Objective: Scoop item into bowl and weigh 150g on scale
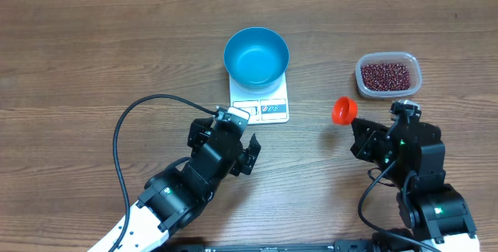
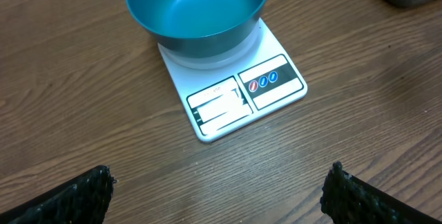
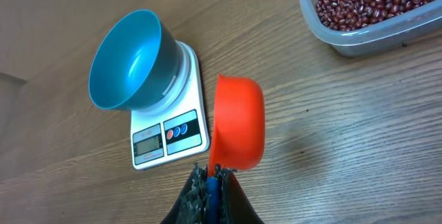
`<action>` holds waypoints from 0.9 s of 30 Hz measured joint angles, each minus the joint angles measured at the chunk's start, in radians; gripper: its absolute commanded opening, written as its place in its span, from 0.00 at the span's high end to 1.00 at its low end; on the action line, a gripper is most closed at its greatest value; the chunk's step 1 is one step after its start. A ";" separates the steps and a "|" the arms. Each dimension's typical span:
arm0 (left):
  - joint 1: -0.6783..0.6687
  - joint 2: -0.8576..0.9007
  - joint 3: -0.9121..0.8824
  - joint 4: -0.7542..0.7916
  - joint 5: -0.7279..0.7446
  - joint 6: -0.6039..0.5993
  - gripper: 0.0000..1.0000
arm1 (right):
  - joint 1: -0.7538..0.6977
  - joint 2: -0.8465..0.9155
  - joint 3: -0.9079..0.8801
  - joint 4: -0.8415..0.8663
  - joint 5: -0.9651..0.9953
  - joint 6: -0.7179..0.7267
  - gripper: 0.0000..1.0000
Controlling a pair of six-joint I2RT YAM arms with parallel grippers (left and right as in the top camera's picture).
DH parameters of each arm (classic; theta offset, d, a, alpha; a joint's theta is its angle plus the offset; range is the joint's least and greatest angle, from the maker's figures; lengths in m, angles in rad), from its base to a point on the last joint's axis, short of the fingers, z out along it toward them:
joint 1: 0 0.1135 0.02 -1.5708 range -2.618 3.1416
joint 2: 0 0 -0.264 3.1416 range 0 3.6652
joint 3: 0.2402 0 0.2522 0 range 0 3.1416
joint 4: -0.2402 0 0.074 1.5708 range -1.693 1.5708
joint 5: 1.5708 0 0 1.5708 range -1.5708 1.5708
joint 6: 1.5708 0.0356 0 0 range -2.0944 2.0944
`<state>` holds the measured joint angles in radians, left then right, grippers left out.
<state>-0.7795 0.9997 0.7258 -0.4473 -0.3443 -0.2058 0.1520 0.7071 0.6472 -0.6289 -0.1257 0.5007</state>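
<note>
Overhead: scale lengthwise near-to-far, display end nearest, bowl atop.

Wooden table, mid-brown, fine darker grain running left to right across overhead view. Table surface fills all three views edge to edge. Light soft, even; shadows on table faint, blurred.

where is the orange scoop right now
In the overhead view the orange scoop is right of centre, gripped by the right gripper, between the scale and the tub of beans.
</note>
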 measured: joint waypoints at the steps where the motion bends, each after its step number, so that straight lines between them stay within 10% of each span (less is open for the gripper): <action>1: 0.000 0.000 0.000 0.000 0.000 0.000 0.00 | 0.000 0.000 0.000 -0.001 0.000 0.000 0.96; 27: 0.000 0.000 0.000 0.000 0.000 -0.054 0.00 | 0.000 0.000 0.000 0.000 0.000 0.000 0.96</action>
<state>-0.7795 0.9997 0.7261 -0.4473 -0.3439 -0.2600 0.1520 0.7071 0.6472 -0.6292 -0.1257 0.5003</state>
